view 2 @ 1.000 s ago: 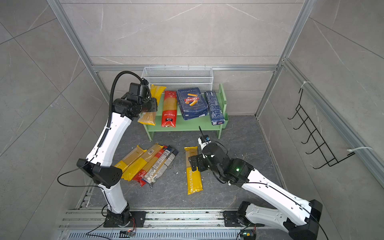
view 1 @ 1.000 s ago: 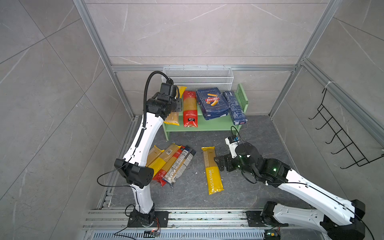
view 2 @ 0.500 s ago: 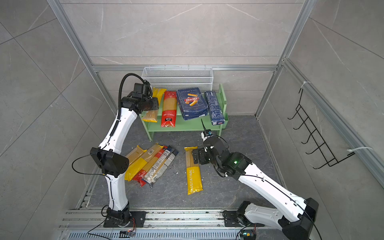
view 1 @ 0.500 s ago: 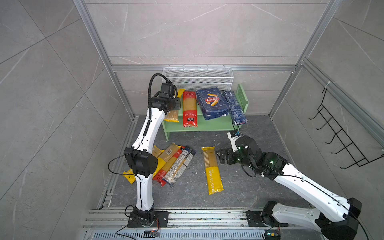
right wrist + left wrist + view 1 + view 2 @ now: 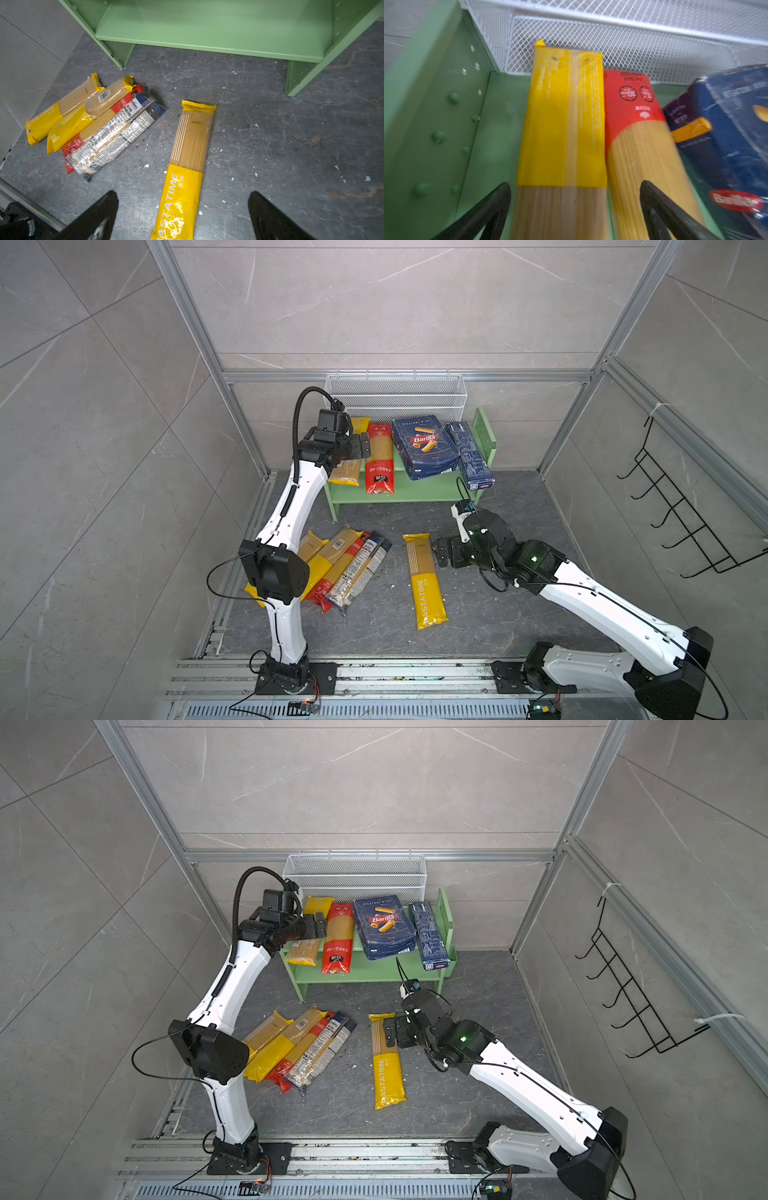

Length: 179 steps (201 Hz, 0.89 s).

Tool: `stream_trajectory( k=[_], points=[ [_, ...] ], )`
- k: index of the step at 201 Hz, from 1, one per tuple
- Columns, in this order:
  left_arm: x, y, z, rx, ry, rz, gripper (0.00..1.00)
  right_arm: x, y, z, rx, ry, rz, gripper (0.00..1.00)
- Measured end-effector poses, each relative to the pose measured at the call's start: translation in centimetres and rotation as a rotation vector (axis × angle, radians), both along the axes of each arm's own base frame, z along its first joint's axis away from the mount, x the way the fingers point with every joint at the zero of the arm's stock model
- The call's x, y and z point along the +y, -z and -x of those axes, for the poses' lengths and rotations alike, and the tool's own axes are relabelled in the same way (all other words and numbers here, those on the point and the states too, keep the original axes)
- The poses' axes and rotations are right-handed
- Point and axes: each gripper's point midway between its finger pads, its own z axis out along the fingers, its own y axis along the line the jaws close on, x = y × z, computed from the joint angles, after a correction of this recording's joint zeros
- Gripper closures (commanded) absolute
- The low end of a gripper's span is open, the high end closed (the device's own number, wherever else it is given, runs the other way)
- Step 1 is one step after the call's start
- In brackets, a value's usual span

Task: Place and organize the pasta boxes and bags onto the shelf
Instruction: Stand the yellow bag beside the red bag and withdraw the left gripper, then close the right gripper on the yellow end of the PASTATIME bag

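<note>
Fingers (image 5: 97,214) of the right gripper (image 5: 441,552) are hanging wide, empty, just right of the lone yellow bag (image 5: 424,580) lying near-to-far.

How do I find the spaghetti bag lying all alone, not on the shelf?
Find the green shelf at the back, then look at the grey surface in front of it. Right of the heap of bags lies one yellow bag. It alone touches no other bag.
</note>
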Motion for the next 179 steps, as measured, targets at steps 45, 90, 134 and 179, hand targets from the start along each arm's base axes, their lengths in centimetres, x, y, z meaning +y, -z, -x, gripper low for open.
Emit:
stream_trajectory(
  k=[45, 90, 134, 179],
  points=[
    [-3.1, -5.4, 8.7, -0.130, 0.100, 0.016, 0.00, -1.1, 3.7, 1.0, 0.050, 0.022, 0.034, 0.00],
    [-3.4, -1.1, 19.1, -0.120, 0.148, 0.016, 0.00, -1.1, 11.0, 4.2, 0.150, 0.007, 0.084, 0.01],
    [-4.3, 14.5, 27.4, 0.095, 0.180, -0.098, 0.00, -1.4, 16.0, 6.7, 0.206, 0.010, 0.094, 0.01],
    [-1.8, 22.8, 32.4, 0.169, 0.147, -0.185, 0.00, -0.9, 17.9, 7.8, 0.191, 0.008, 0.106, 0.01]
  ],
)
